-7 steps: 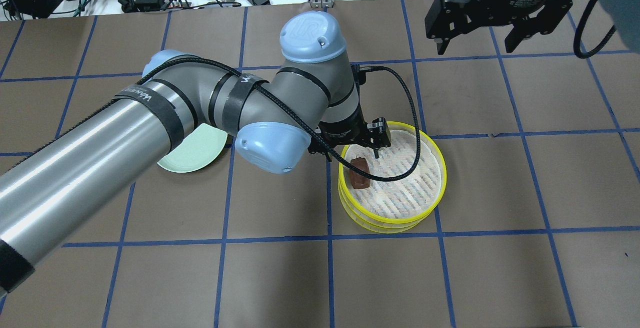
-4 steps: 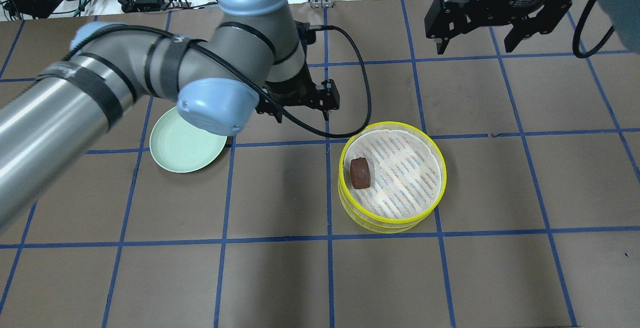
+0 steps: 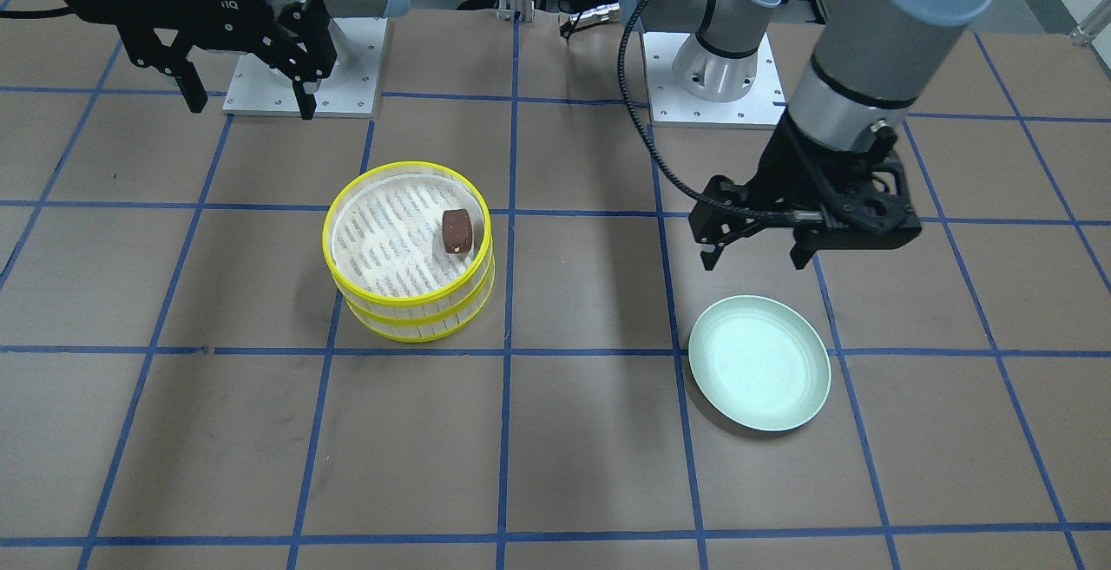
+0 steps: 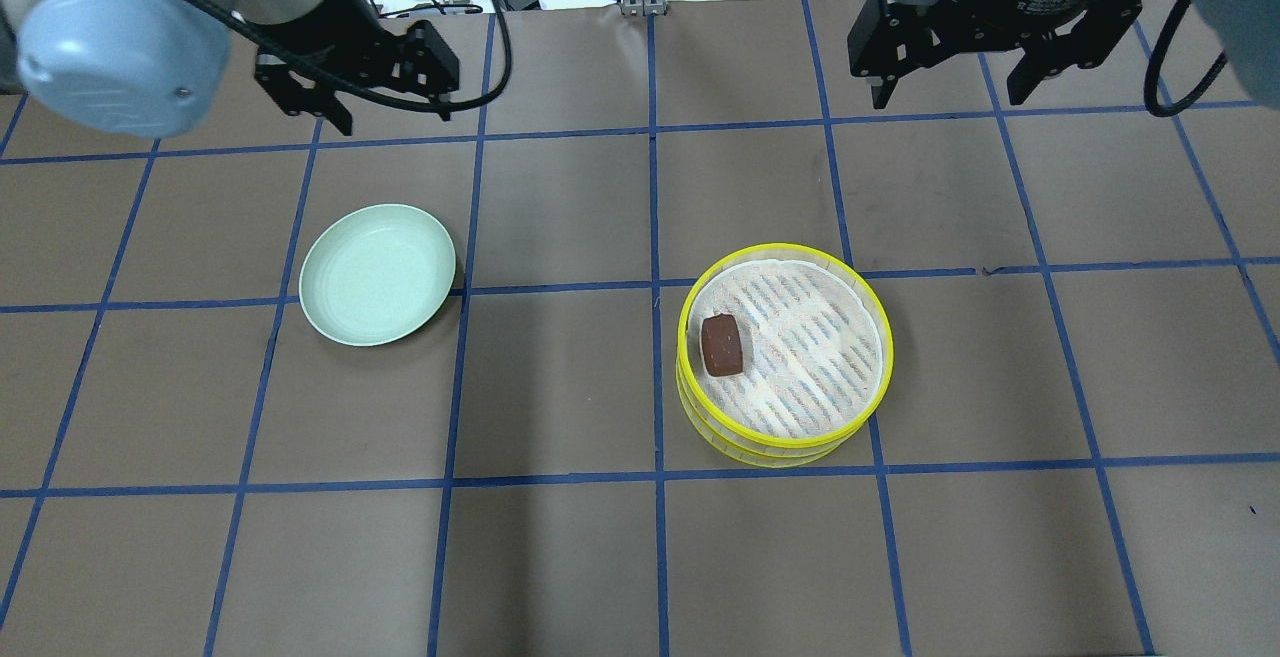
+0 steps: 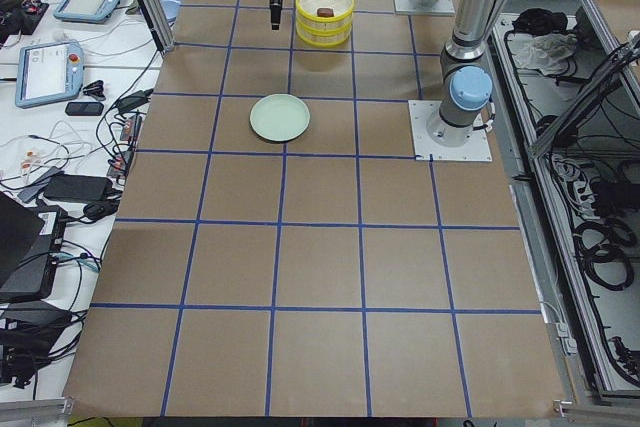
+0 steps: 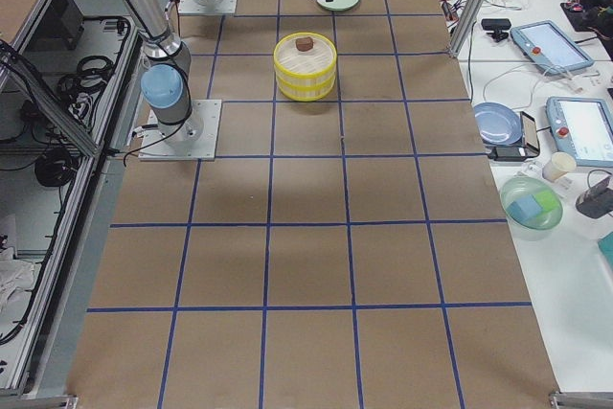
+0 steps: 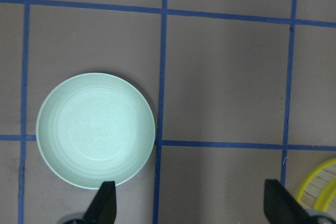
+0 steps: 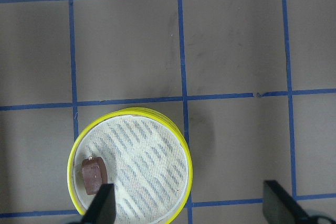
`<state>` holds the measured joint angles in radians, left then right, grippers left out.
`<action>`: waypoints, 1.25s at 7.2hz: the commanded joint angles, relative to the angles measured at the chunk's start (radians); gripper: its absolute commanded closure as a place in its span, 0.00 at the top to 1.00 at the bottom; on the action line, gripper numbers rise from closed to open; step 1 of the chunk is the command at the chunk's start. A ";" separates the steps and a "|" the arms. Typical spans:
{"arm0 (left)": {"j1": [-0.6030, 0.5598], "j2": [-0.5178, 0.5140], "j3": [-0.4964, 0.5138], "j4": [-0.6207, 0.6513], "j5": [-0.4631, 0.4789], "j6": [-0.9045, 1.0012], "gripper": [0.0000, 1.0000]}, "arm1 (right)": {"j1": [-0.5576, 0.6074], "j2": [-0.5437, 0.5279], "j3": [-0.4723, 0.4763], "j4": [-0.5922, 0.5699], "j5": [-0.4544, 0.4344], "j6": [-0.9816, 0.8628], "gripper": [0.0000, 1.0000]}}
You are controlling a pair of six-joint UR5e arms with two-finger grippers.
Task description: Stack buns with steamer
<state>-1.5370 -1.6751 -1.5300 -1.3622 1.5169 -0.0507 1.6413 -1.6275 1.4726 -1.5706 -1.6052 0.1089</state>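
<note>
Brown bun (image 4: pixel 722 345) is lying in the top tier of the steamer (image 4: pixel 780 249), right against the wall on the side facing the table's left end. It may be touching the wall, I can't tell.

The steamer is two yellow-rimmed tiers stacked, sitting about midway between the robot-side and operator-side edges. Pale bun shows in no view. It could be in the lower tier under the slatted floor, can't confirm.

Green plate (image 4: pixel 378 274) is well apart from the steamer, toward the left end, with no bun on it.

Left gripper (image 4: pixel 392 120) is raised roughly over the plate, fingers spread, nothing held. Right gripper (image 4: pixel 950 99) is raised near the steamer, also spread wide and empty.

My read: the stack looks done or nearly done, provided the pale bun really is underneath.

Risks from here:
- If the pale bun isn't in the lower tier, the task is incomplete — nothing here verifies it.
- The bun hugs the wall, so any re-grasp puts one finger on or outside the rim. That could shove the top tier sideways off the lower one.
- The upper tier only rests on the lower, so a low sweep by either arm could topple the stack.
- The cable (image 3: pixel 638 101) looping off the left arm could snag the rim if that arm reaches across — keep it high.
</note>
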 commanded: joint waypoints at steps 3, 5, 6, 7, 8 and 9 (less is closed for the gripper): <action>0.041 0.138 0.001 -0.142 0.057 0.028 1.00 | 0.000 0.000 0.005 0.000 0.002 0.000 1.00; 0.041 0.138 -0.015 -0.146 0.063 0.029 1.00 | 0.000 -0.002 0.005 -0.002 0.004 0.000 1.00; 0.041 0.138 -0.016 -0.150 0.063 0.029 1.00 | 0.000 -0.002 0.006 -0.002 0.004 0.000 1.00; 0.041 0.138 -0.019 -0.152 0.063 0.029 1.00 | 0.000 0.000 0.006 -0.002 0.005 0.000 1.00; 0.041 0.137 -0.021 -0.152 0.059 0.029 1.00 | 0.000 0.000 0.006 -0.003 0.005 0.000 1.00; 0.041 0.137 -0.021 -0.152 0.059 0.029 1.00 | 0.000 0.000 0.006 -0.003 0.005 0.000 1.00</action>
<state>-1.4956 -1.5380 -1.5498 -1.5136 1.5769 -0.0215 1.6414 -1.6278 1.4787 -1.5733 -1.6002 0.1089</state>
